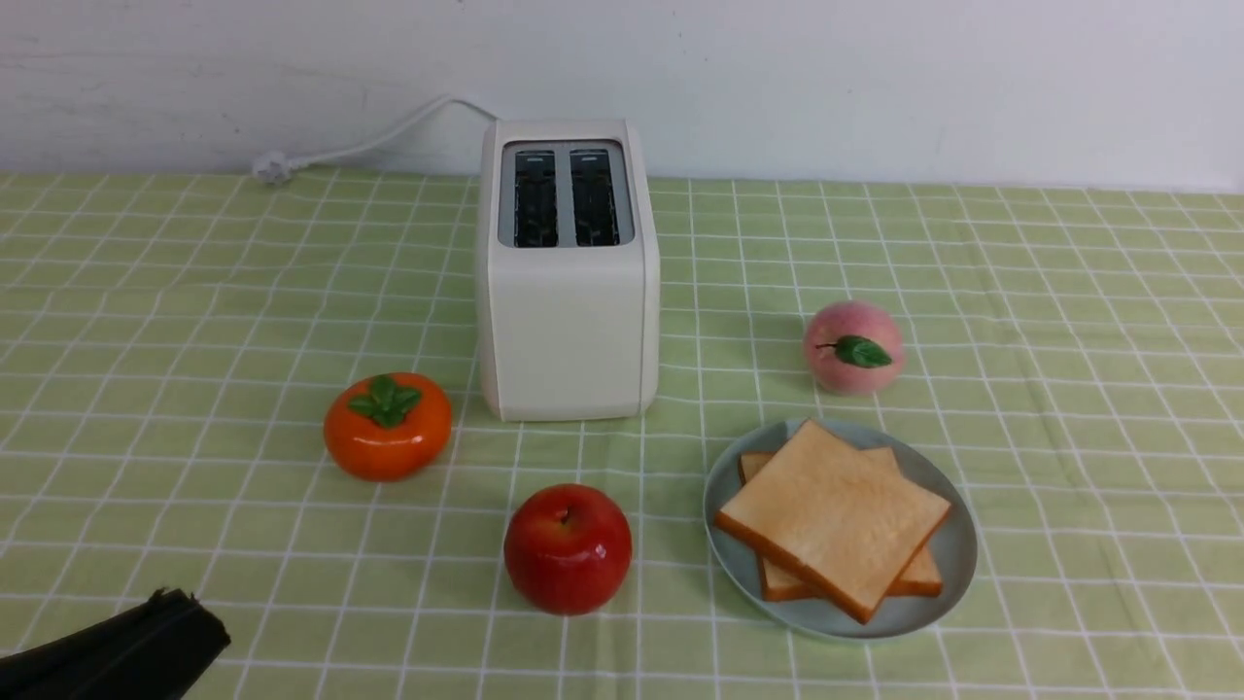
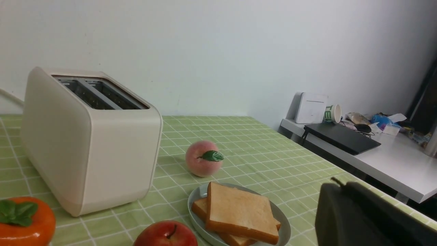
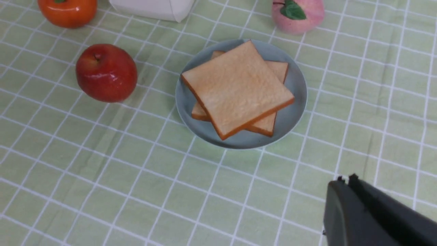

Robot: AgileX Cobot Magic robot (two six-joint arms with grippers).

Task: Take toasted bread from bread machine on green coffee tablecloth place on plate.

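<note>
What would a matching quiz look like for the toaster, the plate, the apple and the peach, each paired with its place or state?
Column one:
1. bread machine
2. plate
3. red apple
4. peach

Column two:
A. holds two stacked slices of toasted bread
B. both slots empty
C. pink with a green leaf, on the cloth just beyond the plate
D. nearer the robot than the bread machine, to the plate's left

Pairs: 1-B, 2-A, 3-D, 4-C
</note>
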